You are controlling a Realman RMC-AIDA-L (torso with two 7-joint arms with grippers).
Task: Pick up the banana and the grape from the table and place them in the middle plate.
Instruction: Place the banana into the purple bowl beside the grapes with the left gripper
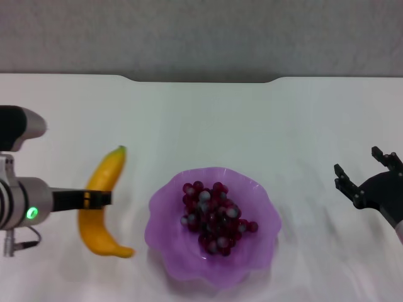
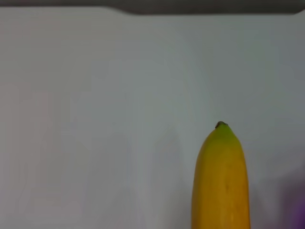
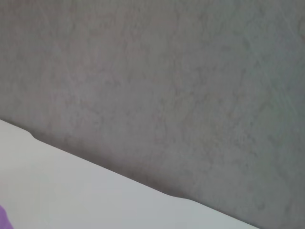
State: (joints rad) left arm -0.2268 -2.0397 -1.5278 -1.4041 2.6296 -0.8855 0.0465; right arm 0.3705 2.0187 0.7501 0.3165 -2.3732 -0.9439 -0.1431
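The grape (image 1: 213, 217) is sitting inside the middle plate (image 1: 169, 251), which is resting on the table (image 1: 252, 126) at about 6 o'clock in the head view. The banana (image 1: 101, 207) is held above the table at 9 o'clock of the plate, its green tip pointing toward 12. The left gripper (image 1: 94, 199) is reaching across the banana's middle; its jaws are pinching it. The right gripper (image 1: 367, 168) is hovering at 3 o'clock of the plate, jaws spread and holding nothing.
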